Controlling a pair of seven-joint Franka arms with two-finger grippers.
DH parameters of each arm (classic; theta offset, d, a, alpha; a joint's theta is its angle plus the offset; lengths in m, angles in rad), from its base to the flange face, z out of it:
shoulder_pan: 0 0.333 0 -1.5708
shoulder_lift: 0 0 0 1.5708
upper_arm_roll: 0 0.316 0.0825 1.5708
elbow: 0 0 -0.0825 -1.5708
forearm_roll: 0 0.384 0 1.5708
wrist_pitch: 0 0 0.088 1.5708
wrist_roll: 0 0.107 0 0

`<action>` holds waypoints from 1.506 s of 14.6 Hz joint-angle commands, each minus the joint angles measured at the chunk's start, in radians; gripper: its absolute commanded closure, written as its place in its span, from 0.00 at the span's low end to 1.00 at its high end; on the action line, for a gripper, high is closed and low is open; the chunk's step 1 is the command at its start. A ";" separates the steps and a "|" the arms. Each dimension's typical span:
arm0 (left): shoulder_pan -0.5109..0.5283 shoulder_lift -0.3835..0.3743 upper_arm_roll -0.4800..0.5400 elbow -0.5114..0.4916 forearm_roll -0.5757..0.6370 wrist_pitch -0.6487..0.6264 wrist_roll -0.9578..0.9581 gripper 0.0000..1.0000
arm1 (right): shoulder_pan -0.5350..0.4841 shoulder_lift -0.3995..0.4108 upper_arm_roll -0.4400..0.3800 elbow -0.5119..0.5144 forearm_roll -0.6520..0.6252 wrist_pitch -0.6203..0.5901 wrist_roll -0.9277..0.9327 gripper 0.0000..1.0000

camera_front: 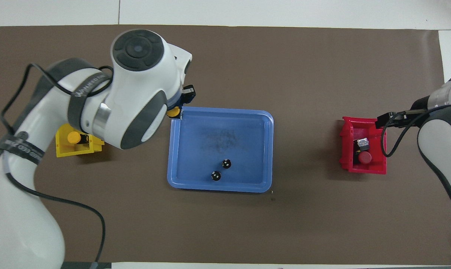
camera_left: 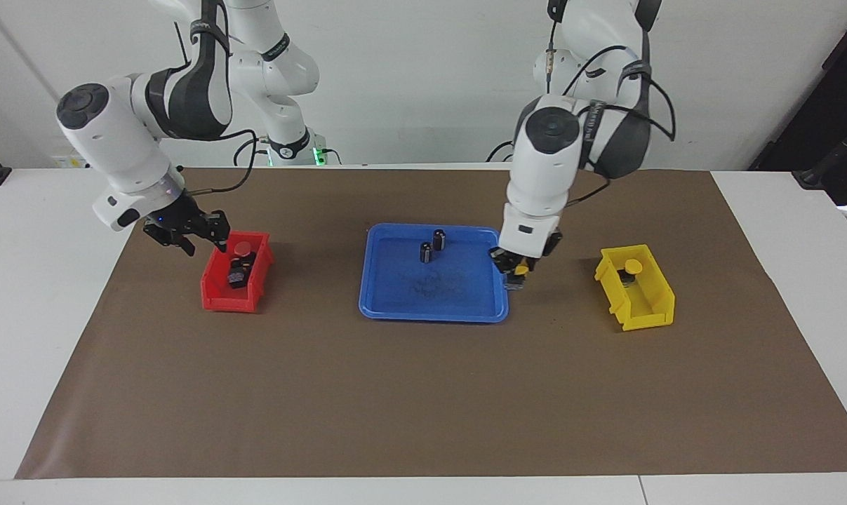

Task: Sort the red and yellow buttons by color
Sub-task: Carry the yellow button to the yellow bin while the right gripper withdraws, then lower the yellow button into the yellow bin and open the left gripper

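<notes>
Facing view: left pincer (camera_left: 516,270) is pinching one yellow button (camera_left: 518,268); right pincer (camera_left: 184,235) is hanging spread beside one red button (camera_left: 241,250); two dark cylinders (camera_left: 431,246).

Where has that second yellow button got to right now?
The yellow button is held in the left end effector, over the blue tray's rim at the left arm's end, short of the yellow bin.

You see a white table (camera_left: 781,315) covered by a brown paper mat (camera_left: 423,393). On the mat, a blue plastic tray (camera_left: 395,308) sits at centre, a red plastic bin (camera_left: 216,298) at its nine o'clock in the facing view, a yellow plastic bin (camera_left: 658,294) at three o'clock.
</notes>
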 commanded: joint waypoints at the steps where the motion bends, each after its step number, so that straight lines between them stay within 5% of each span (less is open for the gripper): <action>1: 0.171 -0.005 -0.008 0.002 0.028 -0.020 0.148 0.98 | -0.019 -0.012 0.003 0.097 -0.012 -0.116 -0.018 0.00; 5: 0.329 -0.013 -0.008 -0.045 0.023 0.049 0.150 0.98 | -0.059 -0.011 0.004 0.268 -0.021 -0.321 -0.013 0.00; 10: 0.417 -0.068 -0.008 -0.180 0.017 0.138 0.090 0.98 | -0.078 0.000 0.006 0.355 -0.059 -0.402 -0.013 0.00; 13: 0.421 -0.147 -0.009 -0.403 0.016 0.350 0.131 0.98 | -0.065 0.004 0.004 0.341 -0.084 -0.389 0.007 0.00; 22: 0.408 -0.154 -0.011 -0.472 0.016 0.390 0.202 0.98 | -0.068 -0.002 0.020 0.329 -0.087 -0.391 0.034 0.00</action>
